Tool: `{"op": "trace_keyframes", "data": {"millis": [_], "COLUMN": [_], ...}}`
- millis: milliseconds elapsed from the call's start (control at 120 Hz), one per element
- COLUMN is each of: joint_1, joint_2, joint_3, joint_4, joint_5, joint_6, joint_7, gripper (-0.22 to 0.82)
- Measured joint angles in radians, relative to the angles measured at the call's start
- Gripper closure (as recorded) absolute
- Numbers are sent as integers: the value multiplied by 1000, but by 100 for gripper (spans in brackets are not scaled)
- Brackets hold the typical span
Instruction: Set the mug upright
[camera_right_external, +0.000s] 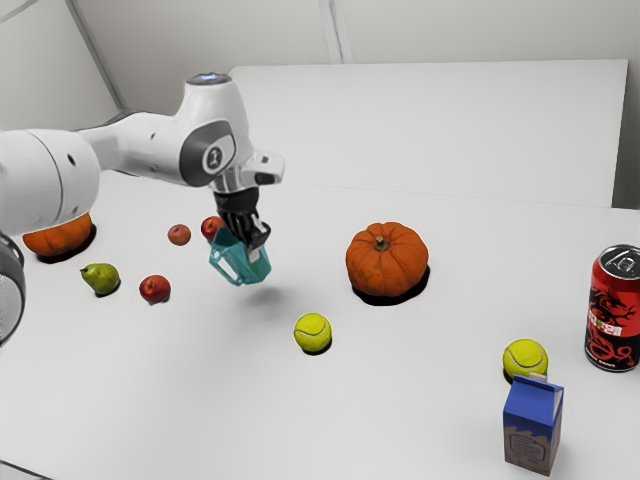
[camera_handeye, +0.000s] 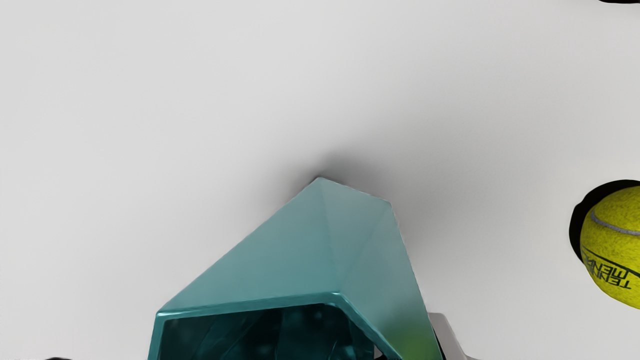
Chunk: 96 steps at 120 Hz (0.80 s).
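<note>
In the exterior view, my gripper (camera_right_external: 254, 243) points down, left of the large pumpkin, shut on the teal mug (camera_right_external: 248, 266). The mug hangs tilted just above the table, its handle toward the exterior view's left and a soft shadow below it. From the wrist camera, the faceted mug (camera_handeye: 300, 250) has its open mouth facing the camera and its narrower base pointing away. My gripper (camera_handeye: 412, 349) holds its side wall, one pale fingertip outside it; the other is mostly hidden by the mug.
A tennis ball (camera_right_external: 312, 332) and a pumpkin (camera_right_external: 387, 260) lie to the exterior view's right of the mug. Beyond them are another ball (camera_right_external: 525, 358), a blue carton (camera_right_external: 532, 425) and a red can (camera_right_external: 614, 310). Toward the left are a pear (camera_right_external: 101, 278), apples (camera_right_external: 155, 289) and another pumpkin (camera_right_external: 58, 238).
</note>
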Motion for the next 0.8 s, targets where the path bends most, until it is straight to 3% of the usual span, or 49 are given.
{"op": "trace_keyframes", "data": {"millis": [800], "joint_1": [-23], "joint_2": [136], "joint_3": [-1], "joint_4": [33], "joint_5": [137], "joint_6": [-15], "joint_7": [-301], "gripper": [74]}}
